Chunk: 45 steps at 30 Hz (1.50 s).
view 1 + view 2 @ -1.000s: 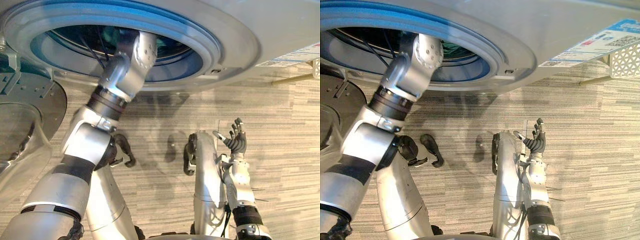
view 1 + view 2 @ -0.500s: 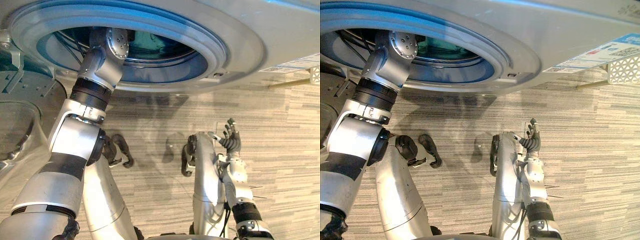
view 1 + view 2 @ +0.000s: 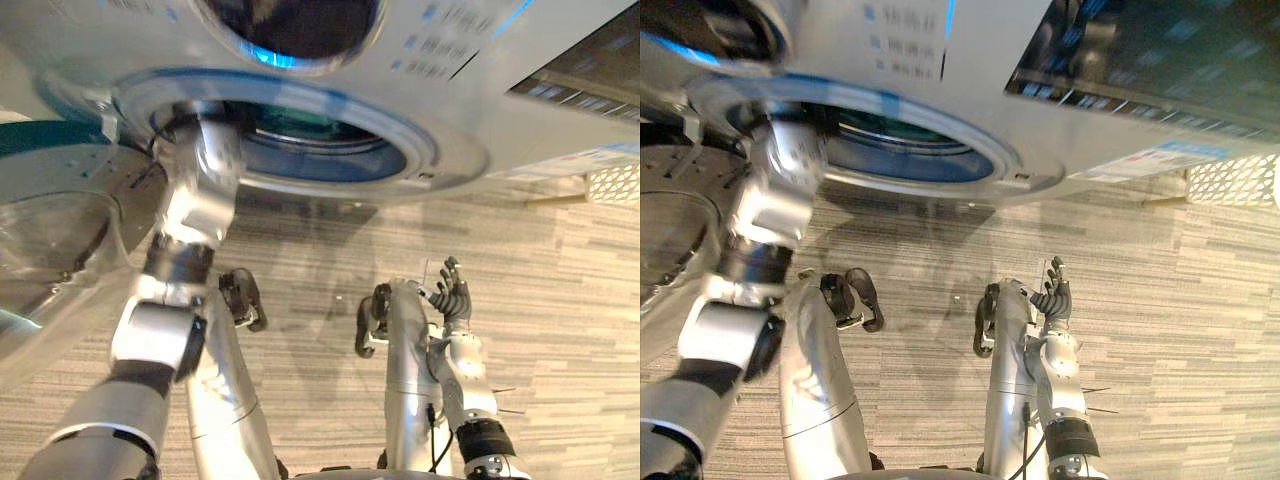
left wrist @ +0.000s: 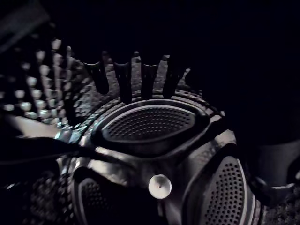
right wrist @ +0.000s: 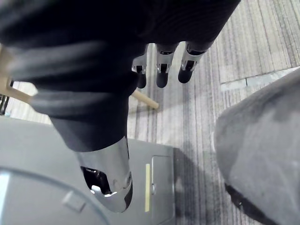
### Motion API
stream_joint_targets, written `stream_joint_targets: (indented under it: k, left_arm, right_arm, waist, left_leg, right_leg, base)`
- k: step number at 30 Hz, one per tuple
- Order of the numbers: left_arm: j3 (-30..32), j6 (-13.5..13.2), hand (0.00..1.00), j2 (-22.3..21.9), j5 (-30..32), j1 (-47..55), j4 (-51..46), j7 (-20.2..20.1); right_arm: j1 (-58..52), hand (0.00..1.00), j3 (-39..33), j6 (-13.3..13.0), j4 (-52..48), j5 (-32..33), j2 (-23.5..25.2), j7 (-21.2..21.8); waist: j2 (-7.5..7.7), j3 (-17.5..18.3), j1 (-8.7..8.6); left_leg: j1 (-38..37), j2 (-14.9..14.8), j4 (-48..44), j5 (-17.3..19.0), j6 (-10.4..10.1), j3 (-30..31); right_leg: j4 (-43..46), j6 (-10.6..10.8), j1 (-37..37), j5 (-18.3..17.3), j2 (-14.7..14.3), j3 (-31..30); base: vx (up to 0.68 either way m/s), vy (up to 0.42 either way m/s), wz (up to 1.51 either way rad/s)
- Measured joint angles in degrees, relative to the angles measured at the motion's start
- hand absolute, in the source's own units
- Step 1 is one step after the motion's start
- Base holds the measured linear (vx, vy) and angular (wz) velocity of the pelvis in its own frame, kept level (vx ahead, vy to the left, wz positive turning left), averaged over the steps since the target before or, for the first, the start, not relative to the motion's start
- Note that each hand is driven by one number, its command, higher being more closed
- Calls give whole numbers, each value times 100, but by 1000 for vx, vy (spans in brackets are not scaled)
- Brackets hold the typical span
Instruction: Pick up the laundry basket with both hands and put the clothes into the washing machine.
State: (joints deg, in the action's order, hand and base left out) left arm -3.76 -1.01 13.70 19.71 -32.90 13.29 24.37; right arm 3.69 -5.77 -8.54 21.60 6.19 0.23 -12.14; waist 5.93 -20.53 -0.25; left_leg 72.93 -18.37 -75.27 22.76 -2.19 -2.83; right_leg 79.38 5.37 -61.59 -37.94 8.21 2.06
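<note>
The left hand [image 4: 124,82] was inside the washing machine drum [image 4: 150,123] (fingers straight, holding nothing); the right hand [image 3: 452,297] hung loose over striped grey carpet [image 3: 580,330].

A laundry room: a front-loading washing machine [image 3: 470,120], its round door [image 3: 60,215] swung open, a perforated drum [image 4: 150,123] inside it, striped grey carpet floor [image 3: 570,290] before it

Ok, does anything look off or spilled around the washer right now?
Nothing stands out. The washer's door hangs open, the left hand is inside the drum with straight fingers, and the right hand is open above the carpet.
</note>
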Motion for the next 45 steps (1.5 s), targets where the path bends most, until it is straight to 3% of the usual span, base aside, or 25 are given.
stream_joint_targets:
  k: [5,10,15,19,21,25,27,28,29,31,32,33,34,35,36,37,38,39,40,41,42,43,45]
  left_arm:
    - [30,-190,0,-971,-1384,2380,266,-858]
    - [371,-193,0,-1221,-1507,3495,1499,-1449]
    - [914,-159,0,-1282,-1501,3806,2742,-1452]
    - [1097,-144,0,-1135,-1454,3800,3563,-1446]
    - [1100,-148,0,-991,-1444,3787,3653,-1442]
    - [1109,-146,0,-817,-1445,3669,3843,-1441]
    - [1141,-161,0,-834,-1453,3616,3840,-1433]
    - [1180,-181,0,-827,-1453,3616,3826,-1433]
    - [1189,-192,0,-789,-1453,3626,3795,-1426]
    - [1339,-211,0,-800,-1456,3662,3771,-1419]
    - [1343,-208,0,-807,-1461,3675,3774,-1390]
    - [1330,-208,0,-819,-1469,3672,3775,-1384]
    - [1286,-206,0,-851,-1524,3619,3786,-1348]
    - [1239,-207,0,-1027,-1596,3601,3802,-1315]
    - [1192,-208,0,-1078,-1649,3628,3801,-1315]
    - [1146,-206,0,-1159,-1688,3736,3795,-1319]
    - [1246,-200,0,-1097,-1714,3758,3740,-1332]
    - [1233,-203,0,-1036,-1693,3759,3697,-1328]
    - [1218,-230,0,-1001,-1679,3775,3632,-1317]
    - [1173,-264,0,-1031,-1674,3794,3627,-1313]
    - [1100,-265,0,-1046,-1671,3769,3660,-1314]
    - [1044,-261,0,-1072,-1667,3741,3698,-1331]
    - [907,-251,0,-1065,-1557,3665,3729,-1314]
  right_arm:
    - [-529,0,-105,398,377,-292,-77,126]
    - [-643,0,-101,543,1091,-477,-134,246]
    - [-728,0,-238,555,1759,-481,-120,258]
    - [-532,0,-511,542,2830,-479,-238,339]
    - [-449,0,-510,551,3063,-481,-313,357]
    - [-298,0,-488,611,3387,-481,-396,355]
    - [-265,0,-500,645,3446,-481,-500,351]
    - [-239,0,-487,657,3443,-480,-504,360]
    - [-227,0,-476,658,3482,-480,-511,355]
    - [-58,0,-446,653,3609,-481,-541,337]
    - [192,0,-364,612,3599,-479,-565,337]
    - [323,0,-328,588,3584,-475,-579,338]
    - [538,0,-323,479,3556,-464,-630,337]
    - [640,0,-329,462,3550,-457,-755,337]
    - [587,0,-355,486,3564,-453,-768,334]
    - [425,0,-458,531,3568,-453,-728,332]
    - [189,0,-563,523,3522,-451,-593,307]
    - [89,0,-589,528,3500,-450,-576,276]
    - [-45,0,-622,527,3424,-443,-568,238]
    - [-184,0,-683,506,3356,-433,-593,228]
    - [-228,0,-692,515,3386,-425,-617,230]
    - [-258,0,-725,520,3389,-409,-624,233]
    - [-324,0,-789,526,3391,-395,-494,242]
  waist:
    - [-189,281,134]
    - [-361,601,209]
    - [-404,1121,273]
    - [-413,1534,260]
    - [-415,1538,246]
    - [-481,1499,146]
    - [-585,1456,185]
    - [-545,1450,180]
    - [-471,1448,218]
    - [-408,1450,469]
    - [-436,1501,598]
    - [-512,1497,606]
    - [-723,1356,602]
    - [-1084,1173,582]
    - [-1140,1152,589]
    - [-1058,1104,574]
    - [-814,1095,537]
    - [-684,1098,518]
    - [-619,1116,472]
    - [-713,1175,365]
    - [-771,1197,334]
    - [-819,1208,289]
    - [-664,1214,244]
  left_leg:
    - [-2114,227,1745,-417,-194,-198]
    - [-3907,366,3292,-841,-283,-433]
    - [-4930,494,4505,-1236,-280,-670]
    - [-5775,809,6127,-2007,-210,-1028]
    - [-6092,945,6742,-2337,-192,-1162]
    - [-6138,938,6701,-2390,-124,-1073]
    - [-6011,1002,6666,-2271,107,-781]
    - [-5977,1070,6639,-2327,154,-781]
    - [-5962,1252,6630,-2462,169,-688]
    - [-5715,1325,6482,-2606,187,-700]
    - [-5310,1251,6401,-2776,180,-696]
    - [-5111,1216,6446,-2906,161,-637]
    - [-4899,1157,6670,-3228,103,-498]
    - [-4895,1041,7000,-3631,-25,-269]
    - [-4964,1059,7222,-3846,-189,-150]
    - [-5155,1109,7186,-3482,-393,-97]
    - [-5136,1329,6332,-3053,30,-233]
    - [-5136,1446,5866,-2833,105,-293]
    - [-5177,1475,5304,-2408,18,-325]
    - [-5383,1325,5013,-1796,-128,-230]
    - [-5549,1244,5097,-1530,-219,-175]
    - [-5684,1229,5321,-1436,-279,-166]
    - [-6039,1374,6161,-1645,-119,-229]
  right_leg:
    - [-1807,-71,2175,485,90,469]
    - [-3449,-50,3972,1078,95,791]
    - [-4939,36,4994,1737,47,916]
    - [-6703,97,5674,2733,-8,807]
    - [-6983,106,5785,2965,-19,697]
    - [-6142,93,5468,2985,-18,692]
    - [-6091,279,5645,2905,7,394]
    - [-5385,249,5535,2647,87,308]
    - [-4430,367,5609,2423,104,142]
    - [-4913,88,5923,2219,51,94]
    - [-5664,-11,5947,2074,-61,252]
    - [-5993,-37,5929,2057,-139,323]
    - [-6540,-41,5962,2054,-279,473]
    - [-6703,-114,6013,2212,-505,594]
    - [-6683,-139,5993,2228,-511,678]
    - [-6511,-210,5940,2202,-438,856]
    - [-6388,-230,5891,2182,-100,979]
    - [-6357,-194,5839,2208,58,985]
    - [-6367,-162,5764,2281,180,985]
    - [-6352,-87,5606,2384,187,967]
    - [-6344,-36,5501,2443,175,979]
    - [-6357,0,5468,2486,163,992]
    - [-6796,115,5585,2851,153,991]
  base:
    - [215,-60,32]
    - [141,10,17]
    - [77,31,-3]
    - [60,72,-22]
    - [-15,47,-29]
    - [-106,65,6]
    - [-141,104,25]
    - [-137,64,49]
    - [-115,4,57]
    - [-155,-44,19]
    - [-162,-65,-15]
    - [-331,-102,4]
    - [-369,-87,31]
    - [-437,-73,41]
    - [-355,-18,44]
    - [-267,14,47]
    - [-231,-4,42]
    - [-178,-14,35]
    - [-191,40,23]
    - [-188,138,18]
    - [-126,187,13]
    - [-93,200,5]
    - [-103,126,-5]
